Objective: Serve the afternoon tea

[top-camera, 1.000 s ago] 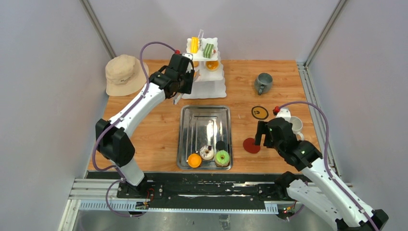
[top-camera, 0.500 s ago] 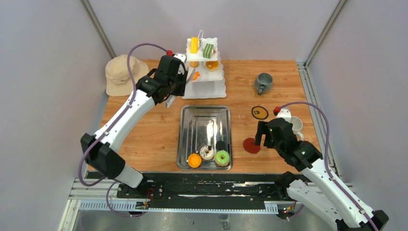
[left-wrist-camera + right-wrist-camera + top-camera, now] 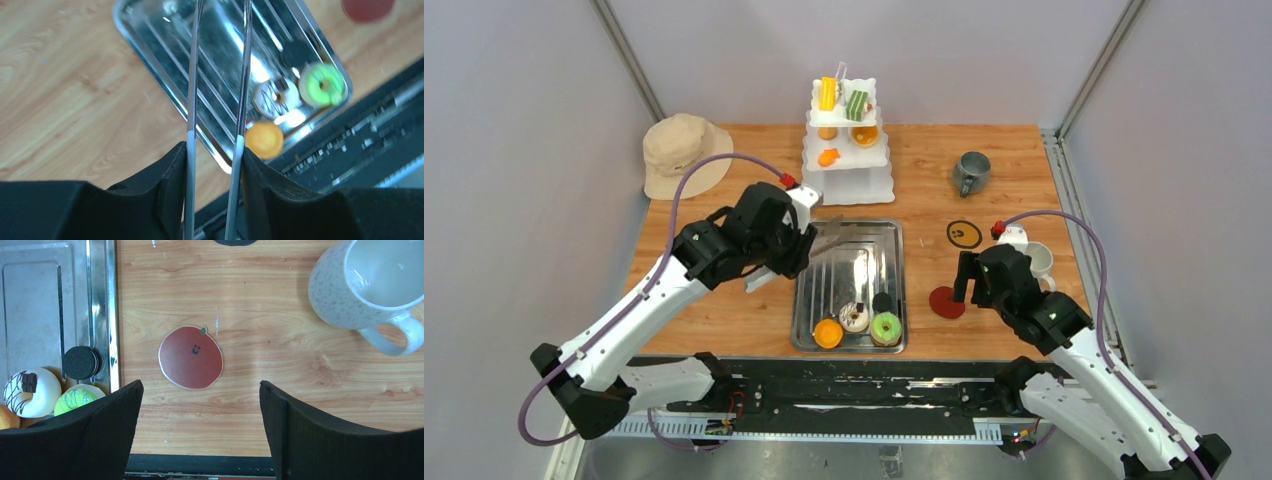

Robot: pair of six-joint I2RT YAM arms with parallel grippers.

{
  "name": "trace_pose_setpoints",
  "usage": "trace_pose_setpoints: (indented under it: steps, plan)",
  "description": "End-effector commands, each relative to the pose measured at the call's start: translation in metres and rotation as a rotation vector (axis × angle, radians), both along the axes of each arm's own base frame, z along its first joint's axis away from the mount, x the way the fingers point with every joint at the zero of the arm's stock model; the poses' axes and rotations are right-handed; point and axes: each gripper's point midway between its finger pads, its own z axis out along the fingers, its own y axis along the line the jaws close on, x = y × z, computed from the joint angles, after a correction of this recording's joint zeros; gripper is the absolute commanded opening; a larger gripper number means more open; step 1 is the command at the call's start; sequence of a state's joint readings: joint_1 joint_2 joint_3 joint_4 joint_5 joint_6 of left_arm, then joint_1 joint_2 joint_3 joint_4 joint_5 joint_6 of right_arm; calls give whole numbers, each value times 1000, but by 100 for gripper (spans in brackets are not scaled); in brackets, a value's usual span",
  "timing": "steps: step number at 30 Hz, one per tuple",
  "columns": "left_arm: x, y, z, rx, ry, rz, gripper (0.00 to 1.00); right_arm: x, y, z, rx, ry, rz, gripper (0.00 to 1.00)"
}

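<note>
Your left fingers (image 3: 214, 154) are clamped on a pair of metal tongs (image 3: 191, 75), one pad on each blade. The blades stand a little apart, with nothing visible between them. They reach out over the steel tray (image 3: 152, 62), crossing its long rim, with bare wooden table (image 3: 60, 90) to their left and bare tray floor ahead. Just right of the blades, bunched in one corner of the tray, lie an orange pastry (image 3: 264, 139), a white donut (image 3: 275, 97) streaked with chocolate, a green donut (image 3: 322, 84) and a black cookie (image 3: 297, 52), all blurred here.

Your right fingers (image 3: 200, 386) are spread wide and hold nothing. Just ahead between them a red coaster (image 3: 190, 357) with a small face lies flat, with open wood all round it. The white mug (image 3: 370, 285), speckled and empty, stands ahead to their right, its handle turned back toward them. The tray's rim runs past their left side.
</note>
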State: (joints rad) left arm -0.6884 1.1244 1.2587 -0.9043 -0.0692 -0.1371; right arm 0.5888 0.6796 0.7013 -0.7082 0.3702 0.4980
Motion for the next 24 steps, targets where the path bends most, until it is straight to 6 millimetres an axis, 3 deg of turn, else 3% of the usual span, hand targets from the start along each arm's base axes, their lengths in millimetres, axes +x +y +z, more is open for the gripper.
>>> trace_pose_setpoints:
  steps: [1,7,13,24]
  plan:
    - [-50,-4,-8,3,88,-147,44,1,-1,0,-10,-8,-4,85]
    - [-88,-7,-26,-56,211,-213,44,2,2,0,-8,-1,7,85]
    - [-109,-3,-60,8,347,-220,43,5,5,1,-5,-5,13,85]
    - [-107,6,-81,94,356,-212,46,7,9,-2,2,9,23,85]
